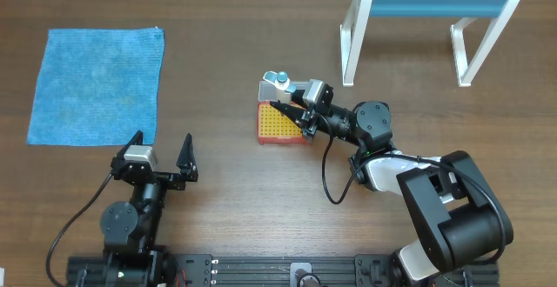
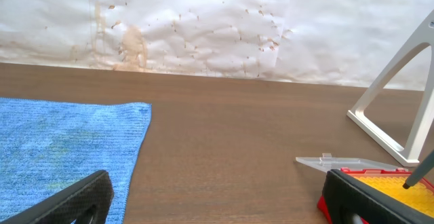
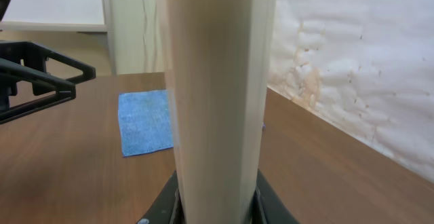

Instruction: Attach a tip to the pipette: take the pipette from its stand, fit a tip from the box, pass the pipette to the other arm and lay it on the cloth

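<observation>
Nearest you, on the left, your left hand (image 1: 163,148) sits well above the surface (image 1: 235,217). Its two fingers are spread wide and have nothing between them.

Farther out and to the right of middle, your right arm reaches left across the surface. Your right hand (image 1: 293,113) is closed around the pipette (image 1: 283,82), whose pale body stands upright between the fingers in the right wrist view. The pipette is held at the tip box (image 1: 280,130), a red box filled with yellow-orange, with its clear lid (image 2: 346,161) folded back flat. You cannot tell whether the pipette's lower end touches the tips.

The blue cloth (image 1: 96,87) lies flat at the far left, well apart from the box and beyond your left hand.

Farthest off, at the far right, stands the stand (image 1: 435,26), white legs under a blue bar.
</observation>
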`<state>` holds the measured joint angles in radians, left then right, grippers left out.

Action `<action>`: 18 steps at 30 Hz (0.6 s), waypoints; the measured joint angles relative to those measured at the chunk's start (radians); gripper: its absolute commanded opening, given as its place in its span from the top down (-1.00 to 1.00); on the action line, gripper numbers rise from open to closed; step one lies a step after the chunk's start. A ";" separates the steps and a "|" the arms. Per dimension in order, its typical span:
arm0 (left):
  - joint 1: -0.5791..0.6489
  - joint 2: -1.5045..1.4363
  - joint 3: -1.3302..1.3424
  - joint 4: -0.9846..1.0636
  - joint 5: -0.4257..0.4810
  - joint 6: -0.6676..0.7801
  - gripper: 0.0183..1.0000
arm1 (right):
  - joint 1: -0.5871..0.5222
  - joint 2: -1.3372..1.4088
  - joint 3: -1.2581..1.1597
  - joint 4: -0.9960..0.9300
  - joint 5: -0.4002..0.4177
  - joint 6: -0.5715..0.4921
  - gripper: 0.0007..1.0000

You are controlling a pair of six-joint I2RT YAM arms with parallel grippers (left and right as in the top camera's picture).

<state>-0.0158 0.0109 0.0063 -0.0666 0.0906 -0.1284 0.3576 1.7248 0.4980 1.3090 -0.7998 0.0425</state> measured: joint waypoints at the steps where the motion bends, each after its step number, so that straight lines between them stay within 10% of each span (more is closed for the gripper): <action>1: 0.000 0.000 0.000 0.000 0.000 0.000 -1.00 | 0.000 0.004 0.000 0.000 0.005 -0.001 0.84; 18: 0.000 0.000 0.000 0.000 0.000 0.000 -1.00 | 0.012 0.043 0.000 0.008 0.017 -0.011 0.84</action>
<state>-0.0158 0.0109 0.0063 -0.0666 0.0906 -0.1284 0.3698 1.7676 0.4980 1.3170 -0.7830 0.0311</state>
